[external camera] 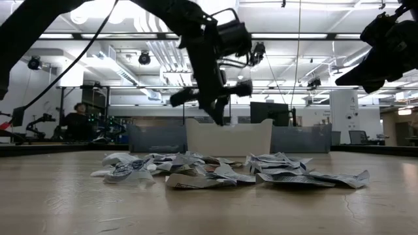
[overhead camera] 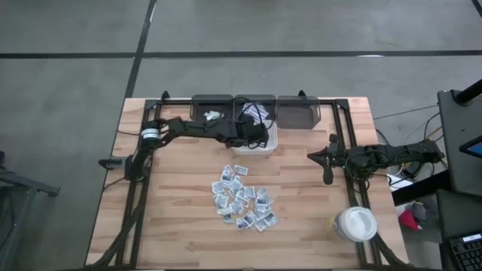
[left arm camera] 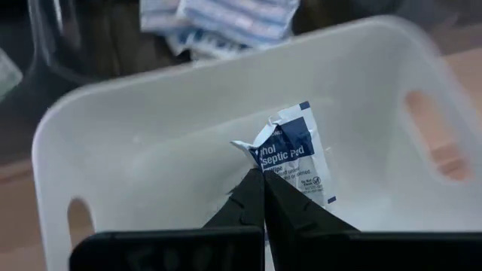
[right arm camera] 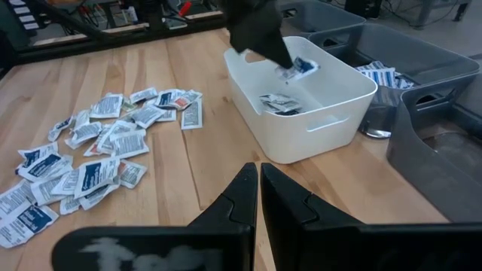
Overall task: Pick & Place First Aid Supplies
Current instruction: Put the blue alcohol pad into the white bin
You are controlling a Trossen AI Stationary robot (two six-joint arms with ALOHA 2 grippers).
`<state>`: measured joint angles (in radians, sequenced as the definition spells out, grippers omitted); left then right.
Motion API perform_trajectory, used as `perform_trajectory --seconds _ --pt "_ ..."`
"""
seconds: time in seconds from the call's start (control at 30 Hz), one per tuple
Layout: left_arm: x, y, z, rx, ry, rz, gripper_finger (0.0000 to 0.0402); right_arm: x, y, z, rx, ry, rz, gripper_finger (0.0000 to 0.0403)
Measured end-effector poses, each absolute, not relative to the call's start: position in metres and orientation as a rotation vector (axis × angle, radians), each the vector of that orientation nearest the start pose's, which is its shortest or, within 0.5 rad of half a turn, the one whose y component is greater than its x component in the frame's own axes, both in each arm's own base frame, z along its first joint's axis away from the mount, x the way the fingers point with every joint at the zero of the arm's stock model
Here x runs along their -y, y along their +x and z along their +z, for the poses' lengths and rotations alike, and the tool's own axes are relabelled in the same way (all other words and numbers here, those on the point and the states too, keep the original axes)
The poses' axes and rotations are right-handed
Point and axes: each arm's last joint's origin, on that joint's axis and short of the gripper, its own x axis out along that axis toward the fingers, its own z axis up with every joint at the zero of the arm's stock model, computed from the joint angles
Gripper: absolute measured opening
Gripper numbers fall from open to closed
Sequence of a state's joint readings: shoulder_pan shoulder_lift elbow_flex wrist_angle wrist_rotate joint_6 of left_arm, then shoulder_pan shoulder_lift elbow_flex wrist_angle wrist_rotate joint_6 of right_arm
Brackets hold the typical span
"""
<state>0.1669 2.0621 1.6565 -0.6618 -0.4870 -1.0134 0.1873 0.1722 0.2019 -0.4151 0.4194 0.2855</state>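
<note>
My left gripper [overhead camera: 252, 138] hangs over the white bin [left arm camera: 113, 150], shut on one sachet [left arm camera: 294, 154] that is white with a blue label. Another sachet [right arm camera: 279, 104] lies on the bin's floor. The first aid supplies lie as a loose pile of sachets [overhead camera: 242, 197] on the wooden table, nearer than the bin. In the low view the left gripper [external camera: 215, 114] points down just above the bin's rim [external camera: 228, 123]. My right gripper [right arm camera: 258, 177] waits shut at the table's right side [overhead camera: 312, 156], holding nothing. My left gripper pinches the sachet by one crumpled edge [left arm camera: 265, 167] between its two fingertips. The fingers slant downward into the bin's opening. The rest of the sachet sticks out beyond the fingertips and is clear of the bin's floor and walls.
Three grey bins [overhead camera: 297, 109] stand in a row along the far edge behind the white bin; two of them hold sachets [right arm camera: 384, 75]. A white round lidded tub [overhead camera: 354, 224] stands at the near right. Bare wood lies left of the pile.
</note>
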Motion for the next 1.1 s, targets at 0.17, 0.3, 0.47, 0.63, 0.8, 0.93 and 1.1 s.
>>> perform_trajectory --seconds 0.17,0.3,0.47,0.63,0.8,0.93,1.1 --pt "-0.083 0.424 0.197 -0.703 -0.725 1.08 0.0 -0.005 0.091 0.181 -0.332 0.165 -0.28 0.0018" --pt "-0.083 0.423 0.195 -0.71 -0.724 1.076 0.0 -0.005 0.091 0.181 -0.333 0.165 -0.28 0.0018" --pt "-0.083 0.421 0.19 -0.731 -0.706 1.074 0.0 -0.005 0.091 0.181 -0.332 0.168 -0.28 0.0018" --pt "-0.081 0.419 0.181 -0.763 -0.733 1.043 0.0 -0.005 0.091 0.181 -0.332 0.168 -0.28 0.0018" --pt "-0.081 0.419 0.178 -0.765 -0.751 1.022 0.0 -0.005 0.091 0.181 -0.332 0.168 -0.28 0.0018" --pt "-0.08 0.42 0.179 -0.759 -0.752 1.019 0.0006 -0.005 0.091 0.181 -0.332 0.168 -0.28 0.0018" --pt "-0.08 0.42 0.179 -0.759 -0.753 1.019 0.0037 -0.005 0.091 0.181 -0.332 0.168 -0.28 0.0018"
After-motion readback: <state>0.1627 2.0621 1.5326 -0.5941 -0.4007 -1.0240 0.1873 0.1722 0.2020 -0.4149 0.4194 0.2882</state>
